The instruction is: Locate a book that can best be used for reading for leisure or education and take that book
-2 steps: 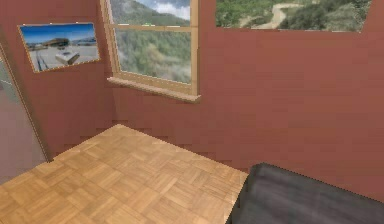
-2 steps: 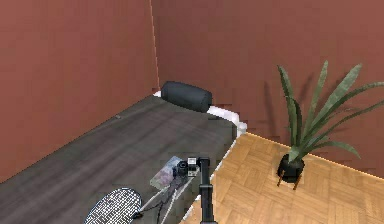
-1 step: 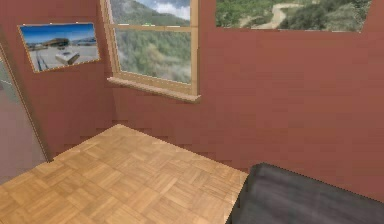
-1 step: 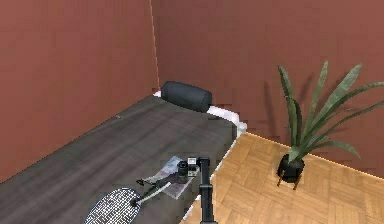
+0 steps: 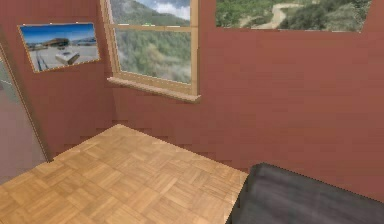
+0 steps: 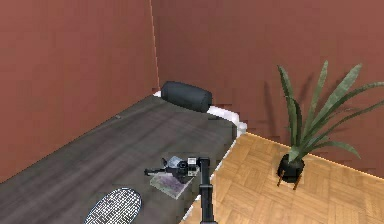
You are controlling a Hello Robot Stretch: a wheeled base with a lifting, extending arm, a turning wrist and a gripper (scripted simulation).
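Dark bed [image 6: 100, 145] in red-walled rm, jaws at flat grey obj [image 6: 165, 187], can't tell if holding anything

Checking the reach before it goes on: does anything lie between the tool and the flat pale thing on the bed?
Nothing visible does. The tool is right at the flat pale thing on the bed; whether they touch cannot be told. The mesh oval lies apart, toward the view's lower left.

Bedroom: bed [image 6: 110, 140], pillow [image 6: 187, 95], potted plant [image 6: 318, 115].
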